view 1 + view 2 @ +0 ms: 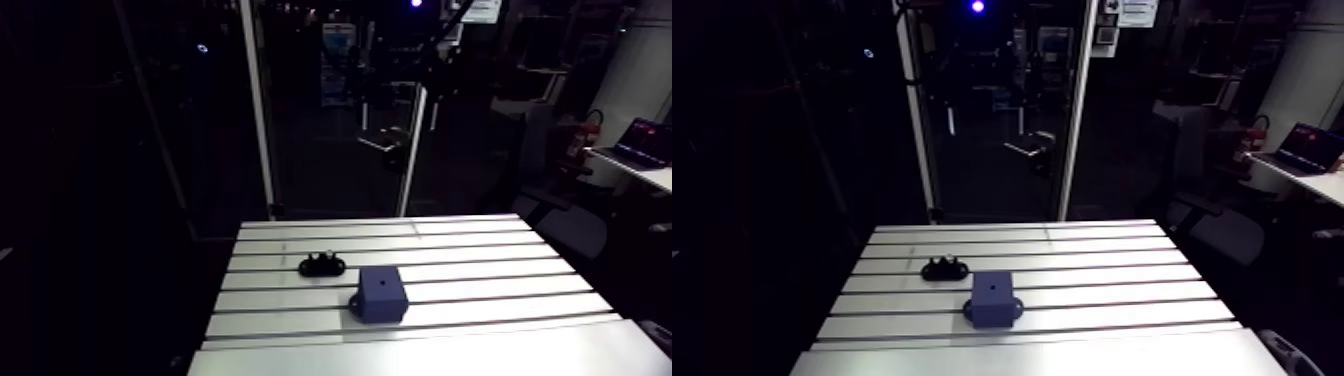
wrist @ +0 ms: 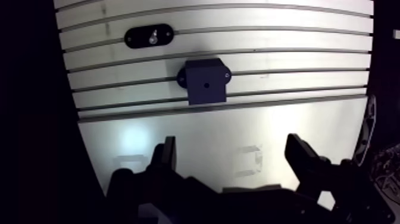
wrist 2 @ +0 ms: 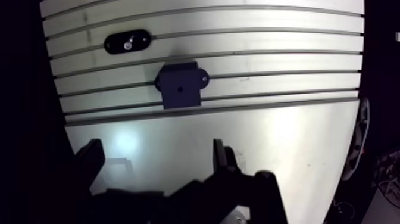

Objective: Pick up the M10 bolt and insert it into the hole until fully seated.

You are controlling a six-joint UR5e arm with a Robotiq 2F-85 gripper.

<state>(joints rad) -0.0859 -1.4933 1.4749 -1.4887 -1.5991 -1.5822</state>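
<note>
This is looking like a robotics lab or workshop bench. A slotted aluminium table [image 1: 480,290] is serving as the work surface, with long grooves running across it. A blue block [image 1: 381,293] is sitting on the grooves, showing a hole [image 2: 206,84] in its top face and mounting ears at its sides, like a fixture. Near it, a black holder [image 1: 322,265] is carrying a bolt [image 2: 153,37]. A two-fingered gripper [image 2: 231,146] is hanging above the table, fingers spread apart.
</note>
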